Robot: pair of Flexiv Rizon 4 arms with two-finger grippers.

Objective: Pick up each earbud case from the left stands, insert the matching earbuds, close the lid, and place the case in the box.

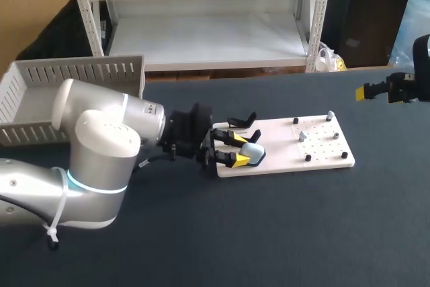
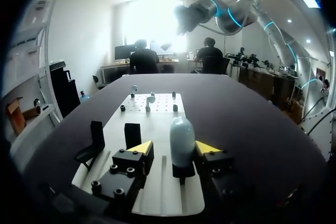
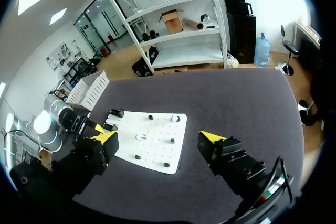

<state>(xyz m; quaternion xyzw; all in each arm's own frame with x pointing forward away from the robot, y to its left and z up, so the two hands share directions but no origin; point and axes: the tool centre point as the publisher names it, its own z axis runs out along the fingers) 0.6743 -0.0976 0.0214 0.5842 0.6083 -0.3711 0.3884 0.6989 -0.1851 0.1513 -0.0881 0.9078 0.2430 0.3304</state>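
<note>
A pale blue earbud case (image 1: pixel 253 152) stands on a black stand at the left end of the white board (image 1: pixel 322 156). My left gripper (image 1: pixel 238 148) is open around it. In the left wrist view the case (image 2: pixel 182 139) sits between the yellow fingertips (image 2: pixel 140 147), close against one finger and with a gap to the other. An empty black stand (image 1: pixel 242 122) is beside it. Two small white earbuds (image 1: pixel 302 136) lie among black pegs at the board's right end. My right gripper (image 1: pixel 390 92) hangs open, high over the table's far right. In its own view my right gripper (image 3: pixel 157 140) holds nothing.
A grey slotted box (image 1: pixel 74 72) stands at the table's back left, behind my left arm. In the left wrist view two empty black stands (image 2: pixel 97 140) rise beside the gripper, and the earbuds (image 2: pixel 150 98) lie farther ahead on the board (image 2: pixel 163 114).
</note>
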